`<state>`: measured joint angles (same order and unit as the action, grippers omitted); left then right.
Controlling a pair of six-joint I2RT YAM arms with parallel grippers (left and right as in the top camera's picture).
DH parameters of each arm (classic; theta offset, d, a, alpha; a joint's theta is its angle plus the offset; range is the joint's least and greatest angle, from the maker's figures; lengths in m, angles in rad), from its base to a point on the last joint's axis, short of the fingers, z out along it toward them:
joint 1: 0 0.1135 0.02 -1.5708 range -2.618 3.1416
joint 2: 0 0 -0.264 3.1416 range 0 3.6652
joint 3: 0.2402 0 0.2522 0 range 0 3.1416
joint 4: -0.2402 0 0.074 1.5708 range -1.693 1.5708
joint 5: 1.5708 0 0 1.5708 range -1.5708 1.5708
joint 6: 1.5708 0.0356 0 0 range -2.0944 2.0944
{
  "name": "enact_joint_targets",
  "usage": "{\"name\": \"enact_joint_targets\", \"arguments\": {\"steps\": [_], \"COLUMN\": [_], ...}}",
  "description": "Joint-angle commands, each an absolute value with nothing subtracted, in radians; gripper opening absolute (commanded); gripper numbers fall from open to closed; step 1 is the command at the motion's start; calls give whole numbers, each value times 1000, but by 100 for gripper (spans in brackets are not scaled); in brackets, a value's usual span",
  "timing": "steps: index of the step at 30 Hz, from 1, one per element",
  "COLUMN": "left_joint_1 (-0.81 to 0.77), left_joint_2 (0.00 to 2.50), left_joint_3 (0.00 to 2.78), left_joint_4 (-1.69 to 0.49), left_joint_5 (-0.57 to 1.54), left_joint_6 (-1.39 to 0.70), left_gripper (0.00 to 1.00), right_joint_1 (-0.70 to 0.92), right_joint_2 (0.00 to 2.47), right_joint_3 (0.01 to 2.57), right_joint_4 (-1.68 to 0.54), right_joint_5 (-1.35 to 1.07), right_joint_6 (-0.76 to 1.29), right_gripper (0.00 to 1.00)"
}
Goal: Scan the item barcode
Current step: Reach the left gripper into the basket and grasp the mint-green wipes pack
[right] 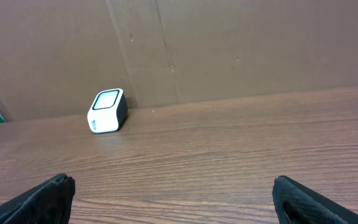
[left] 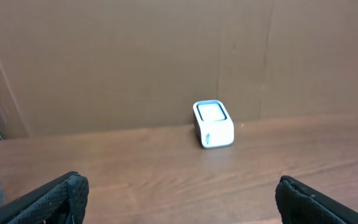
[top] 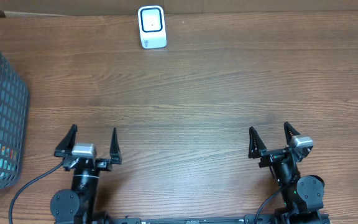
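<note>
- Scanner point(top: 152, 27): a small white block with a dark-rimmed, rounded window on its face. It stands at the far edge of the table point(top: 216, 93), close to the cardboard wall point(left: 135, 62) and well apart from both my grippers.
- My left gripper point(top: 94, 128) and right gripper point(top: 269, 126) sit at the near edge, fingers spread wide, nothing between them.
- An open stretch of wood lies between my grippers and the scanner.
- A grey wire basket point(top: 5, 93) stands at the left edge, cut off by the frame. Coloured contents show through the mesh, too blurred to identify.
</note>
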<state>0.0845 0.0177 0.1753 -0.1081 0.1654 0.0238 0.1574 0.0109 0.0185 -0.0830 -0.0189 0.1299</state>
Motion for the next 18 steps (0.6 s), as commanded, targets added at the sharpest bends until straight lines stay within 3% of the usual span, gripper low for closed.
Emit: {"name": "enact_joint_targets", "arguments": {"steps": [1,12,18], "left_joint_1": [76,76,76], "left_joint_2": [67,462,841], "left_joint_3": [248,523,969], "left_joint_4": [-111,-159,-475], "left_joint_5": [178,252,316], "left_joint_6": [3,4,39], "left_gripper": [100,100,100], "right_joint_1": [156,156,156], "right_joint_2": [3,3,3], "right_joint_3": [8,8,8], "right_joint_4": [-81,-81,-81], "right_joint_5": [-12,-12,-12], "right_joint_6": [126,126,126], "right_gripper": [100,100,100]}}
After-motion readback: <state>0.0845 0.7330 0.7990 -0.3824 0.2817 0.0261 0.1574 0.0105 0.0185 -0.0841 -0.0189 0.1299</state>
